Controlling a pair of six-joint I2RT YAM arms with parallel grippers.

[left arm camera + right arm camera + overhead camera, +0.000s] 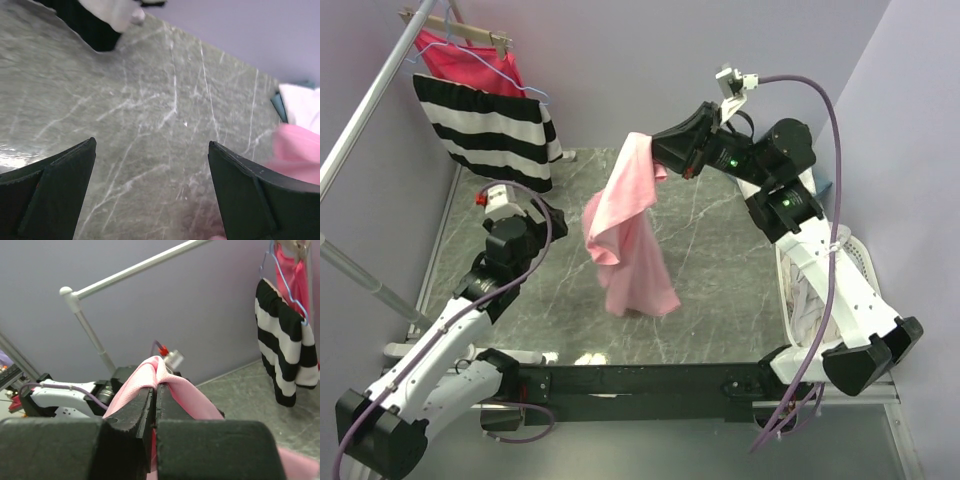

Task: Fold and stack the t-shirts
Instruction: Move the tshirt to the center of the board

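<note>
My right gripper (658,155) is clamped shut on a top edge of the pink t-shirt (630,240). In the right wrist view the fingers (132,407) are pressed together with the fabric (187,390) bunched over and between them. The shirt is held up over the table (720,260), toward 12 o'clock from its middle. It hangs down in loose folds, and its lower edge is near the centre. I cannot tell whether that edge touches the surface.

My left gripper (548,214) is wide open and holds nothing. It hovers over the table at about 9 o'clock, and its camera shows bare marble (150,100) between the two fingers (60,175).

A basket (865,262) with white clothes (805,300) in it stands at the 3 o'clock edge. At about 10 o'clock, a striped garment (490,130) and a red garment (470,60) hang from a rail (360,110).
</note>
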